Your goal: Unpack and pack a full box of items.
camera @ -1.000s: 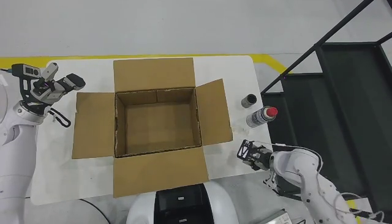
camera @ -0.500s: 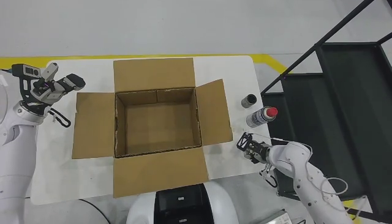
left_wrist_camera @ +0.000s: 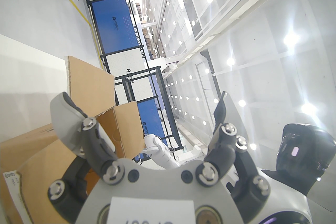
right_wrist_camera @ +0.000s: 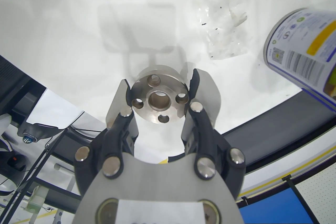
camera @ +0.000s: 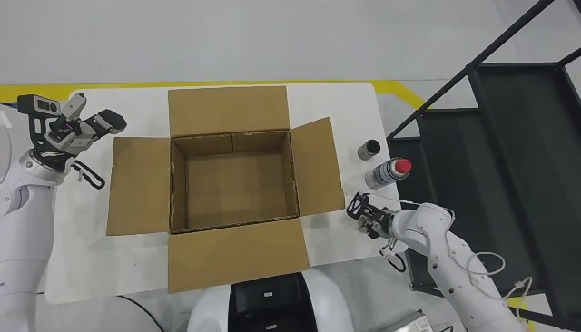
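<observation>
An open cardboard box (camera: 234, 187) with all flaps spread lies mid-table, its inside bare. My right gripper (camera: 360, 210) is just off the box's right flap, shut on a round metal flange (right_wrist_camera: 159, 93) with several holes, resting on the white table (right_wrist_camera: 78, 12). My left gripper (left_wrist_camera: 143, 114) is raised at the table's far left (camera: 102, 123), open, with nothing between its fingers; the box (left_wrist_camera: 99, 93) shows beyond it.
A spray can with a red cap (camera: 387, 172) lies on the table's right edge, seen close as a printed can (right_wrist_camera: 302, 51). A small dark can (camera: 369, 149) stands behind it. A clear plastic bag (right_wrist_camera: 220, 7) lies on the table. Black stairs (camera: 508, 151) stand to the right.
My right gripper has moved with the flange from near the table's front right corner down and left, closer to the box's right flap. The left arm is still.
</observation>
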You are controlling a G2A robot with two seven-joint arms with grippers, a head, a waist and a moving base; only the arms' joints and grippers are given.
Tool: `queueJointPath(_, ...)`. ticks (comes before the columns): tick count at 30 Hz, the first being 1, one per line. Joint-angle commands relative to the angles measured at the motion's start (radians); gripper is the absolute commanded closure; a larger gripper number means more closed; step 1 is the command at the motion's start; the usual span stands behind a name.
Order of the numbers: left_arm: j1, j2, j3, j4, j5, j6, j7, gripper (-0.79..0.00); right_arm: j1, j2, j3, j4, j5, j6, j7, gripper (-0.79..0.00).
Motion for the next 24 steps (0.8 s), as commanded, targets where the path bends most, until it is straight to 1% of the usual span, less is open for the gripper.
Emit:
queueJointPath(1,0.0,0.0,0.0,0.0,0.0,0.0,0.0,-0.785,0.001,0.001,0.0,0.0,0.003,0.003,-0.003,-0.785)
queueJointPath(5,0.0,0.0,0.0,0.0,0.0,0.0,0.0,-0.785,-0.025,0.008,0.016,-0.033,-0.003,-0.019,-0.01,-0.785)
queueJointPath(8,0.0,0.0,0.0,0.0,0.0,0.0,0.0,-0.785,-0.063,0.015,0.047,-0.073,0.0,-0.035,-0.026,-0.785)
queueJointPath(10,0.0,0.0,0.0,0.0,0.0,0.0,0.0,-0.785,-0.099,0.022,0.073,-0.111,0.005,-0.068,-0.045,-0.785)
queueJointPath(14,0.0,0.0,0.0,0.0,0.0,0.0,0.0,-0.785,-0.185,0.039,0.167,-0.17,0.033,-0.137,-0.107,-0.785)
queueJointPath(17,0.0,0.0,0.0,0.0,0.0,0.0,0.0,-0.785,-0.238,0.048,0.236,-0.167,0.054,-0.162,-0.135,-0.785)
queueJointPath(19,0.0,0.0,0.0,0.0,0.0,0.0,0.0,-0.785,-0.249,0.053,0.259,-0.153,0.041,-0.16,-0.124,-0.785)
queueJointPath(21,0.0,0.0,0.0,0.0,0.0,0.0,0.0,-0.785,-0.248,0.054,0.259,-0.135,0.063,-0.172,-0.144,-0.785)
queueJointPath(24,0.0,0.0,0.0,0.0,0.0,0.0,0.0,-0.785,-0.228,0.055,0.241,-0.119,0.056,-0.18,-0.145,-0.785)
